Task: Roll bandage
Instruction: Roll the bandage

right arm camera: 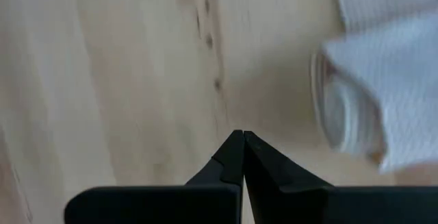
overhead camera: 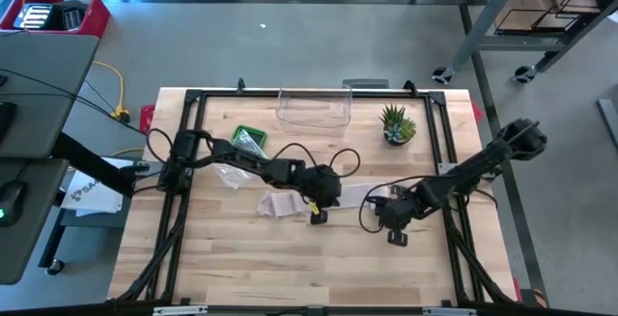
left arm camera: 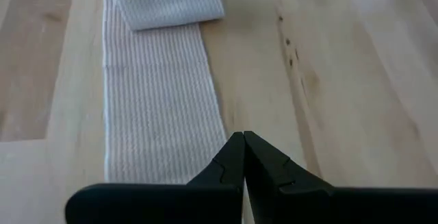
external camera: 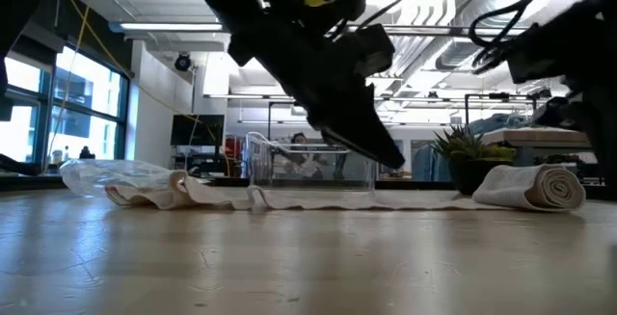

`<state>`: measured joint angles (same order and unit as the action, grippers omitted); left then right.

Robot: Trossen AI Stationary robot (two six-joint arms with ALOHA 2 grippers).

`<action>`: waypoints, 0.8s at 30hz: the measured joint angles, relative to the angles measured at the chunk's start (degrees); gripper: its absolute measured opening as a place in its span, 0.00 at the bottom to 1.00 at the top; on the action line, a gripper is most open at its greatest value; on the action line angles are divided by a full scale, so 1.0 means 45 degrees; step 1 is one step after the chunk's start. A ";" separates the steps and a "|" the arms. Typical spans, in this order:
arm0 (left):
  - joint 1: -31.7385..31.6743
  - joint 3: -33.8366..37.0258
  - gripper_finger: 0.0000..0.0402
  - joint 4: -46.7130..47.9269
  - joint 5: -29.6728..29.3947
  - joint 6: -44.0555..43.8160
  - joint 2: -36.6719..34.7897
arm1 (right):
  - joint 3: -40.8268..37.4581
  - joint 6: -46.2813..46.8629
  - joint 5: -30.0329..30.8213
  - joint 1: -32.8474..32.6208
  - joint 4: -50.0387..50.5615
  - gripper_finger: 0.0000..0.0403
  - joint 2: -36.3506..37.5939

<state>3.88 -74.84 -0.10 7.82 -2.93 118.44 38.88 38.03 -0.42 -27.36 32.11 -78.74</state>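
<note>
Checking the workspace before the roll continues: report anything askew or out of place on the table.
The bandage lies mostly unrolled across the table, only its end near the right gripper rolled up; its far end is rumpled beside crumpled clear plastic. Both grippers are shut and hold nothing, the left gripper by the flat strip.

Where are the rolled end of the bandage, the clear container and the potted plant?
rolled end of the bandage (external camera: 540, 187), low view, spiral side face
clear container (overhead camera: 313, 109), high view, floor
potted plant (overhead camera: 397, 123), high view, leaves
</note>
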 joint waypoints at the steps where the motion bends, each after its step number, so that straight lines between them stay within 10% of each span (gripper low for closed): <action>1: 0.0005 -0.0185 0.00 -0.0033 0.0008 -0.0083 0.0145 | 0.0018 -0.0245 0.0178 0.0011 -0.0232 0.00 0.0006; 24: 0.0000 -0.1848 0.00 0.0945 -0.2236 -0.0742 0.1839 | -0.0085 -0.0685 0.1292 0.0443 -0.0507 0.00 -0.0086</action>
<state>3.88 -83.15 4.15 -2.25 -6.27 126.71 38.50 34.95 5.39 -25.36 29.83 -79.13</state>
